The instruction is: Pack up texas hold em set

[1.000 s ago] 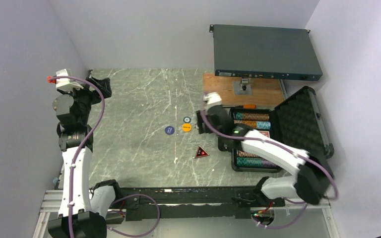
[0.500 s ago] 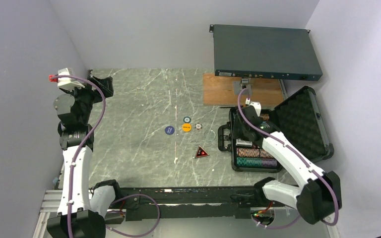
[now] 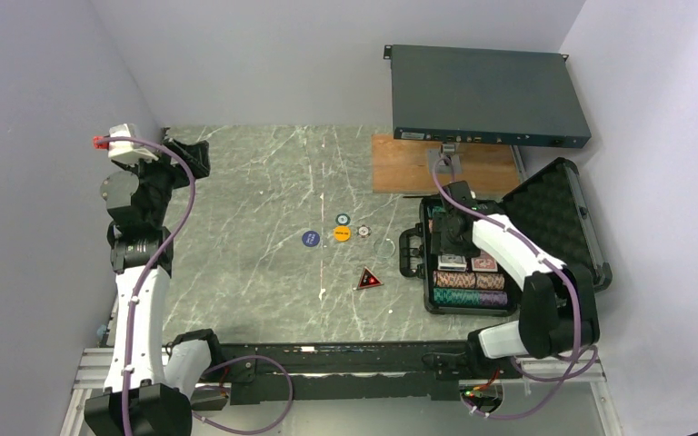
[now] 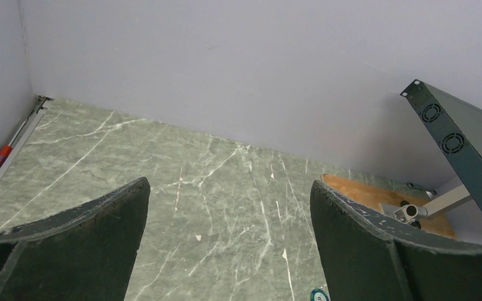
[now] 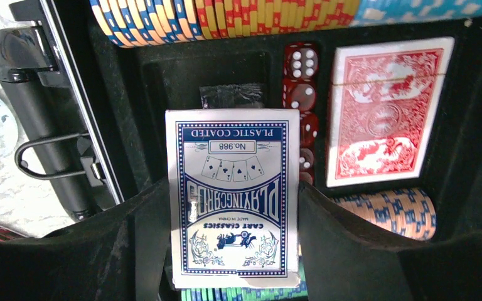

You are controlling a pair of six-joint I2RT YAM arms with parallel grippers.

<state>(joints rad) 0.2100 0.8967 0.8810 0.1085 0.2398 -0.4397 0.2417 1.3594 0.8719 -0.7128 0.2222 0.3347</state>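
Observation:
The black foam-lined case (image 3: 415, 250) lies open at the right, its lid (image 3: 550, 222) tipped back. My right gripper (image 3: 450, 245) (image 5: 232, 191) hangs over the case, shut on a blue card deck (image 5: 232, 194) above an empty foam slot (image 5: 207, 75). Beside that slot sit red dice (image 5: 300, 81) and a red deck (image 5: 386, 113). Striped chips (image 5: 226, 15) fill the rows. On the table lie a blue button (image 3: 310, 238), a teal button (image 3: 343, 219), a yellow button (image 3: 343, 233) and a red triangle (image 3: 369, 279). My left gripper (image 3: 186, 156) (image 4: 229, 188) stands open, raised at the back left.
A large dark rack-mount box (image 3: 486, 95) stands over a wooden board (image 3: 413, 163) at the back right. A small chip (image 3: 363, 232) and a clear ring (image 3: 384, 245) lie by the buttons. The case handle (image 5: 31, 94) faces the table's middle. Walls close in on three sides.
My right gripper has carried the blue deck from beside the buttons rightward and now holds it over the case's middle row. The left arm has not moved.

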